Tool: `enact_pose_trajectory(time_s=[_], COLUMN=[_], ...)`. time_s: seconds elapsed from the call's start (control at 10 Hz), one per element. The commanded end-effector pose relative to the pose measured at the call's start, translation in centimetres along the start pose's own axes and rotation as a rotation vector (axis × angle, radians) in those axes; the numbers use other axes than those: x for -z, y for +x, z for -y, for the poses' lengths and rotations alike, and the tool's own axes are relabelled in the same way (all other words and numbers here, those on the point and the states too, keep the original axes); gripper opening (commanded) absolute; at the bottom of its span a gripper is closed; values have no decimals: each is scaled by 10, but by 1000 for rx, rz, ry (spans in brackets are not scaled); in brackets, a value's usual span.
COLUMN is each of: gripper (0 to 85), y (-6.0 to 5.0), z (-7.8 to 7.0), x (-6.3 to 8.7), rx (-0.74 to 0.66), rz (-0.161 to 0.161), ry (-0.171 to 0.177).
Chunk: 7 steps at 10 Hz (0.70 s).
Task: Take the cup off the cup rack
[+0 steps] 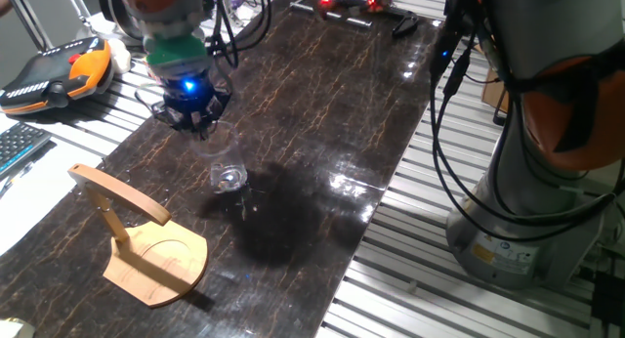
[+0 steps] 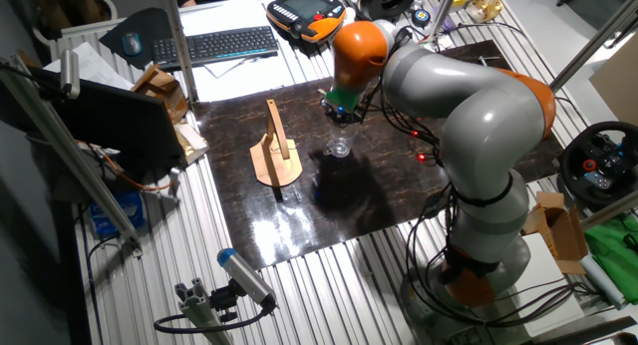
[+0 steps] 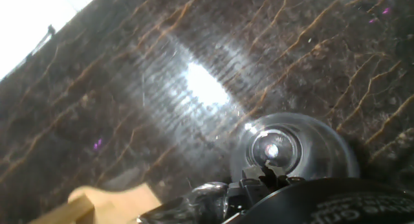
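One fixed view, left to right. The cup rack (image 1: 146,242) stands at the near left of the dark marbled table (image 1: 322,113), its flat base with the circular groove lying on the surface, its post slanting up to a curved top arm that carries nothing. To its right, well apart from it, the cup (image 1: 227,162) stands on the table on its thick base. The gripper (image 1: 200,121) hangs directly above the cup's rim, pointing downward; its fingers are nearly shut, but whether they touch the glass cannot be told from this view or the others.

The other fixed view shows the same order: rack (image 2: 274,151), then cup (image 2: 340,146) under the gripper (image 2: 344,114), then the arm (image 2: 469,106) reaching in from the right.

The hand view looks down into the cup (image 3: 291,149), its round base seen through the open mouth; a corner of the rack (image 3: 103,208) shows at lower left.

Step in hand, as judged: the cup is already off the rack and set on the table, and the gripper appears to be closing on its rim, at the point of grasping. The next move calls for the fingers to finish closing on the rim, the hand kept steady so that the glass is not tipped.

Orientation: the cup's long axis is vertical, mouth upward, base down.
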<state>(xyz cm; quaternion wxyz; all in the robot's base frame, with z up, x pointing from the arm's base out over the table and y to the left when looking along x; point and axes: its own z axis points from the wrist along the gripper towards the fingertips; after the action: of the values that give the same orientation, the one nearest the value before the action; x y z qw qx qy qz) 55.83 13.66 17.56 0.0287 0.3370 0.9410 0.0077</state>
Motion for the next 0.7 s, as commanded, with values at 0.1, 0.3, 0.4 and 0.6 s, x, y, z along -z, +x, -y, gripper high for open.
enact_pose_trajectory(time_s=[0.1, 0.3, 0.4, 0.6], gripper=[20, 20, 20, 20], y=[7, 10, 12, 17], z=[1, 8, 8, 5], x=[11, 19, 20, 22], rx=[43, 197, 274, 275], rz=[-21, -40, -60, -83], ry=[12, 15, 29, 18])
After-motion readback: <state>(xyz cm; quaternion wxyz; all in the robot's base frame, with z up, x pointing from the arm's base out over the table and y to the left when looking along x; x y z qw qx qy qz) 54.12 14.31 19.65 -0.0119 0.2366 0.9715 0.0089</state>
